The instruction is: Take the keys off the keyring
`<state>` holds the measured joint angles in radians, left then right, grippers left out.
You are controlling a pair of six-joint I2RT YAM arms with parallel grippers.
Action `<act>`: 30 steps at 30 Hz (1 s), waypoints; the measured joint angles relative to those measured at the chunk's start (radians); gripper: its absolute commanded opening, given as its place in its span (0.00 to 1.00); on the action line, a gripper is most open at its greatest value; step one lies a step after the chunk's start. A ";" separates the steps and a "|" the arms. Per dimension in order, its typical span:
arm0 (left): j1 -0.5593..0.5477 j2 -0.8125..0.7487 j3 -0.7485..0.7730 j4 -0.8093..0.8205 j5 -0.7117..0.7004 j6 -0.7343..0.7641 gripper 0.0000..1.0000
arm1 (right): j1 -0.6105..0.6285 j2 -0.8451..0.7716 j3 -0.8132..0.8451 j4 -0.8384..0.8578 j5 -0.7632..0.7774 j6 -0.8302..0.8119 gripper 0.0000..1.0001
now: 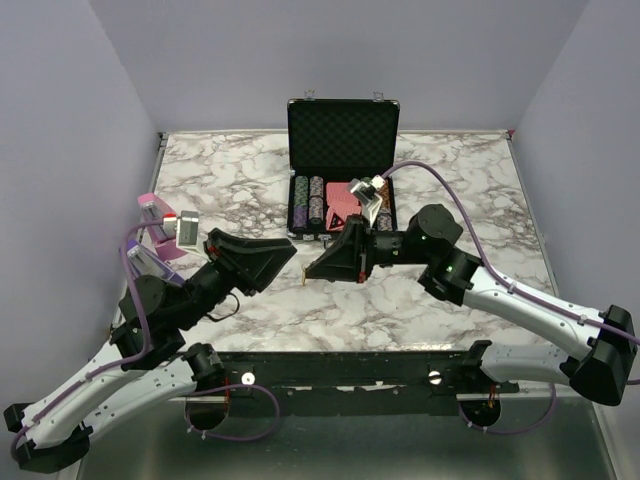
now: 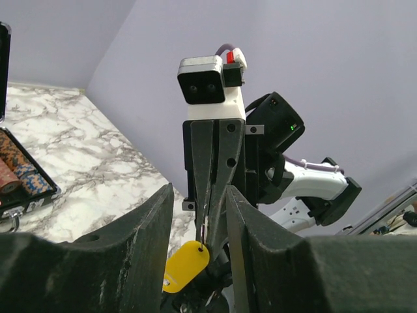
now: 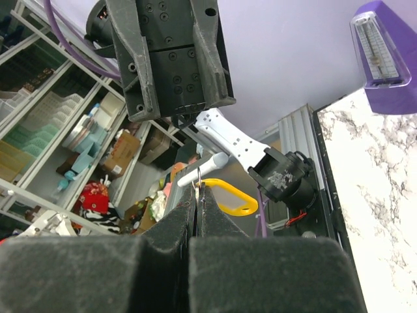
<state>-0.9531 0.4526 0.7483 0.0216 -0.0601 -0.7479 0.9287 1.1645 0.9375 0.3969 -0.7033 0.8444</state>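
Above the middle of the marble table my two grippers are almost tip to tip. The right gripper (image 1: 312, 272) (image 3: 197, 194) is shut on the thin metal ring of the keyring. Its yellow tag (image 3: 236, 199) (image 2: 186, 264) hangs free just beyond the fingertips. The left gripper (image 1: 288, 256) (image 2: 199, 195) is open. Its two fingers are still short of the right gripper's closed tip (image 2: 207, 218) and of the tag, and nothing is clamped between them. I cannot make out the keys in any view. In the top view the keyring's tag shows at the right gripper's tip.
An open black chip case (image 1: 343, 125) with poker chips and red cards stands at the back centre. Pink and purple items (image 1: 160, 225) sit at the left table edge, one a purple holder (image 3: 384, 59). Walls close the table's left, right and back.
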 measured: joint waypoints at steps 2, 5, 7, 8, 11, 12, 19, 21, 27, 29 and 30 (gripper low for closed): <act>0.000 -0.014 -0.003 0.007 0.000 -0.002 0.45 | 0.000 -0.003 0.000 0.006 0.011 0.000 0.01; 0.000 -0.027 -0.005 0.017 0.001 -0.004 0.44 | 0.000 -0.004 0.000 0.029 0.027 0.001 0.01; 0.000 -0.029 -0.006 0.021 0.002 -0.006 0.42 | 0.000 -0.004 0.000 0.050 0.037 0.003 0.01; 0.000 -0.029 -0.006 0.023 0.003 -0.007 0.42 | 0.000 -0.004 0.000 0.063 0.041 0.005 0.01; 0.000 -0.029 -0.010 0.023 0.007 -0.009 0.42 | 0.000 -0.004 0.000 0.092 0.048 0.009 0.01; 0.000 -0.029 -0.011 0.023 0.010 -0.010 0.41 | 0.000 -0.004 0.000 0.100 0.051 0.011 0.01; 0.000 -0.008 -0.012 0.031 0.028 -0.011 0.39 | 0.000 -0.004 0.000 0.119 0.061 0.012 0.01; 0.000 0.002 -0.014 0.037 0.038 -0.013 0.38 | 0.000 -0.004 0.000 0.122 0.063 0.012 0.01; 0.000 0.019 -0.021 0.045 0.072 -0.016 0.34 | 0.001 -0.004 0.000 0.129 0.064 0.012 0.01; 0.000 0.021 -0.023 0.045 0.077 -0.017 0.33 | 0.001 -0.004 0.000 0.130 0.064 0.012 0.01; 0.000 0.021 -0.024 0.045 0.078 -0.018 0.32 | 0.001 -0.004 0.000 0.130 0.064 0.012 0.01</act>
<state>-0.9531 0.4736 0.7246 0.0662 0.0181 -0.7654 0.9295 1.1603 0.9379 0.5274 -0.6395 0.8562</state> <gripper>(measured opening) 0.345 0.015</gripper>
